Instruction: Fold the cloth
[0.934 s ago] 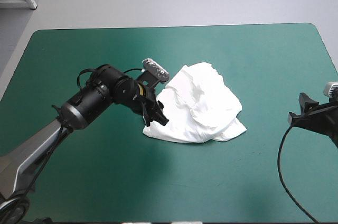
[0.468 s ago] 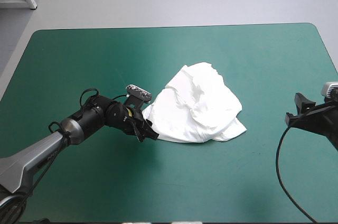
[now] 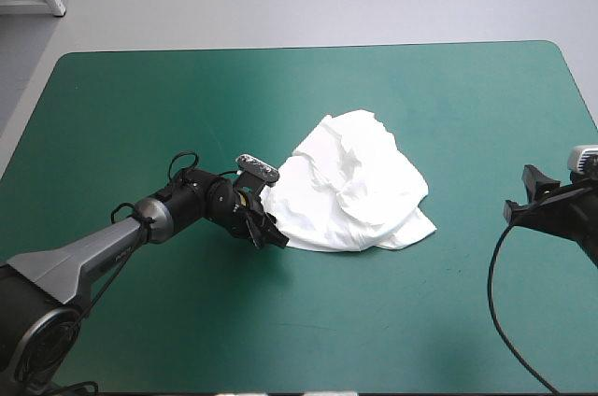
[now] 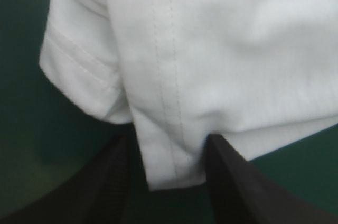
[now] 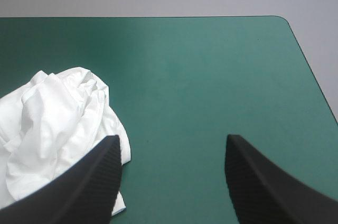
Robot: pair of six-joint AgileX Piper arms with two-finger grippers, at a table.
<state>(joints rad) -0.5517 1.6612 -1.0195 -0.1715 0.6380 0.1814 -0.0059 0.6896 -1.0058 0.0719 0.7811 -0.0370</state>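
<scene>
The white T-shirt [image 3: 353, 186] lies as a crumpled heap at the table's middle. My left gripper [image 3: 273, 233] is low over the cover at the heap's near-left corner. In the left wrist view it [image 4: 166, 156] is open, and a stitched hem corner of the T-shirt [image 4: 211, 49] reaches in between the two black fingers [image 4: 235, 179]. My right gripper [image 3: 523, 195] hangs near the table's right edge, well clear of the heap. It [image 5: 171, 147] is open with nothing between its fingers, and the T-shirt [image 5: 55, 118] lies ahead of it to one side.
The teal-green cover [image 3: 187, 106] is bare around the heap on all sides. The table's far edge [image 3: 308, 47] and rounded far-right corner [image 5: 285, 20] are in view.
My left arm has come down from above the heap's left side and pushed its open fingers to the near-left hem corner. The right arm has barely moved.
</scene>
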